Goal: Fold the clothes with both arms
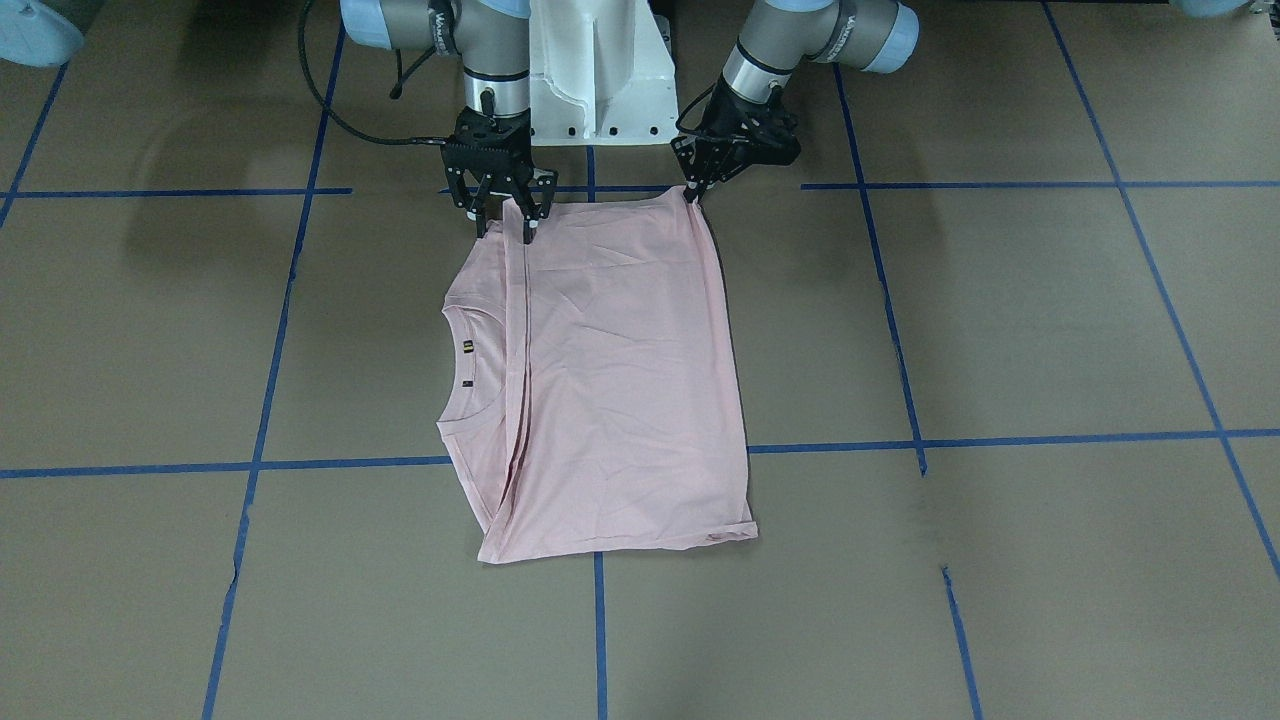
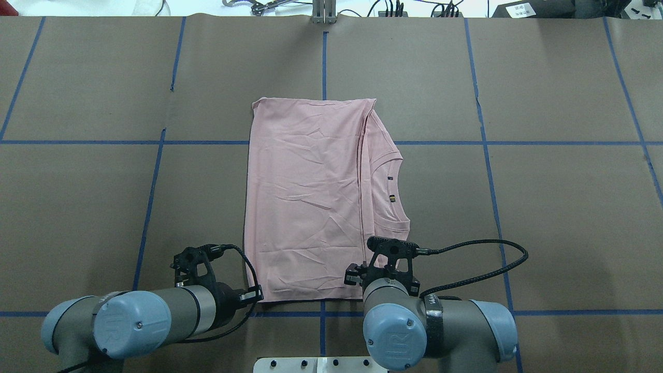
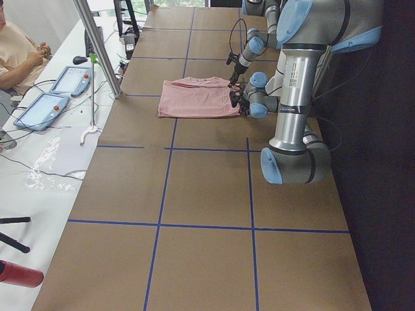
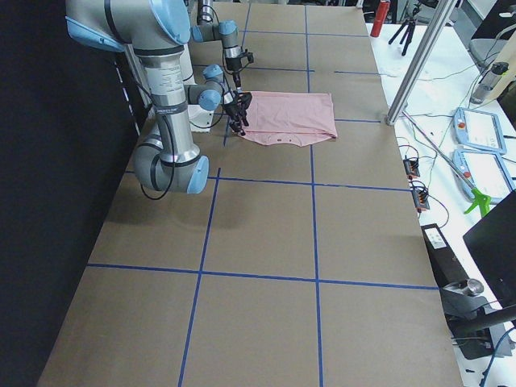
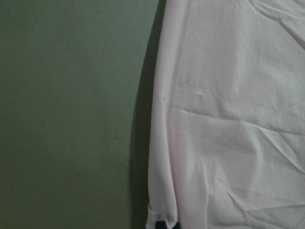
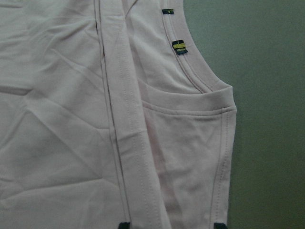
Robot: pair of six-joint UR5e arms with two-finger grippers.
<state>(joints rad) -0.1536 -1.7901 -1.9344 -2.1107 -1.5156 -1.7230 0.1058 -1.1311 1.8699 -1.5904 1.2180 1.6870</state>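
Observation:
A pale pink T-shirt [image 1: 620, 380] lies folded flat on the brown table [image 1: 1000, 320], its collar and small neck tags [image 2: 392, 197] showing on one side. My left gripper [image 1: 690, 195] is shut on the near corner of the shirt's folded edge; the left wrist view shows that corner [image 5: 159, 212] right at the fingertips. My right gripper [image 1: 504, 230] is open, one fingertip on each side of the hem folded up by the collar. In the right wrist view its two tips straddle the hem. The front print is hidden.
The white pedestal base [image 1: 600, 80] stands just behind both grippers. Blue tape lines [image 1: 590, 620] divide the table. Beyond the far table edge, a person [image 3: 16, 52] sits at a white bench with tablets [image 3: 39, 110] and cables.

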